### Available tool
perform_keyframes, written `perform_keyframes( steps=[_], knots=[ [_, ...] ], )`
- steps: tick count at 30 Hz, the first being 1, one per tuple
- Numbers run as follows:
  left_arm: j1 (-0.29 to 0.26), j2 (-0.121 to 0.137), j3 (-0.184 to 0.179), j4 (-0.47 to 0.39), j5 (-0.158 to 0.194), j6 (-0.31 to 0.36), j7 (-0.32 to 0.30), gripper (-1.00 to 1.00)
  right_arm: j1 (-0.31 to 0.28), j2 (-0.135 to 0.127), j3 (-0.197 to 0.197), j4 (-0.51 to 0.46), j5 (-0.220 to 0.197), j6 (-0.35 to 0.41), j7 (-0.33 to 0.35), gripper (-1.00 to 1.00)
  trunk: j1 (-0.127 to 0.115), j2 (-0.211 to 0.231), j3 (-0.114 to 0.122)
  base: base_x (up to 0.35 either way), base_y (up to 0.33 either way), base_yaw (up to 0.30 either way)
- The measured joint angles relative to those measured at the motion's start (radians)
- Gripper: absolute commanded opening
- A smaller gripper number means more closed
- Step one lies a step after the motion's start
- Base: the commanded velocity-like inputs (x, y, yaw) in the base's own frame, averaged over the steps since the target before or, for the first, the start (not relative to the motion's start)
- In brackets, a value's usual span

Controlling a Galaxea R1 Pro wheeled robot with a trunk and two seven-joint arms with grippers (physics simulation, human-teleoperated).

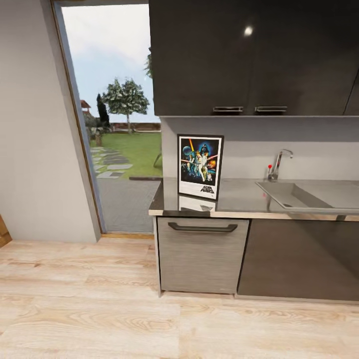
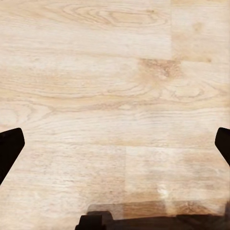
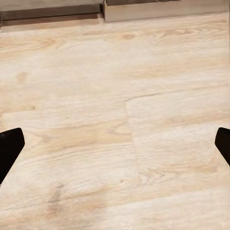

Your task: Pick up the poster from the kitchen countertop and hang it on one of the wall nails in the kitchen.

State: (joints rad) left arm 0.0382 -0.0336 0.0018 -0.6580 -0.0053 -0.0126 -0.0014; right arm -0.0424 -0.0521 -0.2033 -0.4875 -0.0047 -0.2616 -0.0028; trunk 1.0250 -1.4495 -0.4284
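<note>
While I look ahead from the head camera, the poster stands upright on the tabletop near its left end, at about 12 o'clock from me, leaning back against the pale wall, its lower edge mirrored in the glossy grey surface. The steel sink with its chrome tap sits at about 2 o'clock, well apart from the poster. A grey cabinet front with a dark handle lies right below the poster, and dark upper cabinets hang above. At 10 o'clock a tall glass opening shows a lawn and a tree.

My left hand is spread wide, fingertips at the picture's edges, holding nothing over the pale wooden floor. My right hand is likewise spread and holds nothing, over the same floor near the cabinet plinth.
</note>
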Motion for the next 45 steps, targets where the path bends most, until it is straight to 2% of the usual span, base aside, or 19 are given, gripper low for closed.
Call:
perform_keyframes(
  steps=[4,7,13,17,18,21,22,29,31,33,36,38,42,44,45],
  knots=[
    [0.000,0.000,0.001,-0.002,0.002,-0.001,-0.001,1.00,0.000,0.003,-0.002,-0.077,-0.002,-0.030,-0.001,1.00,0.000,0.000,0.000,0.000,0.000,0.000],
    [0.000,-0.001,0.000,-0.002,0.003,-0.001,-0.002,1.00,0.001,0.004,-0.003,-0.186,-0.001,-0.041,-0.002,1.00,0.000,0.000,0.000,0.000,0.000,0.000],
    [0.000,0.000,0.000,-0.002,0.003,-0.001,-0.002,1.00,0.001,0.000,-0.004,-0.275,-0.002,-0.042,-0.002,1.00,0.000,0.000,0.000,0.000,0.000,0.000],
    [0.000,0.000,0.000,-0.003,0.004,-0.001,-0.002,1.00,0.002,0.004,-0.003,-0.430,-0.001,-0.038,-0.003,1.00,0.000,0.000,0.000,0.000,0.000,0.000],
    [0.000,0.000,0.000,-0.003,0.004,-0.001,-0.002,1.00,0.003,0.006,-0.003,-0.504,-0.001,-0.029,-0.003,1.00,0.000,0.000,0.000,0.000,0.000,0.000],
    [0.000,0.000,0.001,-0.004,0.004,-0.001,-0.002,1.00,0.004,0.007,-0.004,-0.627,-0.002,0.019,-0.004,1.00,0.000,0.000,0.000,0.000,0.000,0.000],
    [0.000,0.000,0.000,-0.004,0.004,-0.001,-0.002,1.00,0.004,0.007,-0.003,-0.703,0.000,0.068,-0.004,1.00,0.000,0.000,0.000,0.000,0.000,0.000],
    [0.000,-0.001,0.000,-0.005,0.005,-0.001,-0.003,1.00,-0.010,0.006,0.000,-0.930,0.002,0.192,-0.003,1.00,0.000,0.000,0.000,0.000,0.000,0.000],
    [0.000,-0.001,0.000,-0.006,0.005,-0.001,-0.003,1.00,-0.065,0.004,0.003,-1.012,0.000,0.297,-0.001,1.00,0.000,0.000,0.000,0.000,0.000,0.000],
    [0.000,-0.001,-0.001,-0.008,0.005,-0.001,-0.003,1.00,-0.123,0.004,0.005,-1.034,0.000,0.367,0.000,1.00,0.000,0.000,0.000,0.000,0.000,0.000],
    [0.000,-0.001,0.000,-0.008,0.005,-0.001,-0.003,1.00,-0.193,0.002,0.006,-1.045,0.000,0.436,0.001,1.00,0.000,0.000,0.000,0.000,0.000,0.000],
    [0.000,-0.002,0.000,-0.008,0.005,-0.001,-0.003,1.00,-0.266,0.000,0.006,-1.050,0.000,0.510,0.002,1.00,0.000,0.000,0.000,0.000,0.000,0.000],
    [0.000,-0.001,0.000,-0.009,0.005,-0.002,-0.003,1.00,-0.356,-0.003,0.007,-1.054,-0.001,0.611,0.008,1.00,0.000,0.000,0.000,0.000,0.000,0.000],
    [0.000,-0.001,0.000,-0.010,0.005,-0.002,-0.003,1.00,-0.415,-0.005,0.007,-1.055,-0.004,0.674,0.041,1.00,0.000,0.000,0.000,0.000,0.000,0.000],
    [0.000,0.000,0.000,-0.011,0.006,-0.002,-0.003,1.00,-0.463,-0.009,0.006,-1.056,-0.006,0.731,0.138,1.00,0.000,0.000,0.000,0.000,0.000,0.000]
  ],
)
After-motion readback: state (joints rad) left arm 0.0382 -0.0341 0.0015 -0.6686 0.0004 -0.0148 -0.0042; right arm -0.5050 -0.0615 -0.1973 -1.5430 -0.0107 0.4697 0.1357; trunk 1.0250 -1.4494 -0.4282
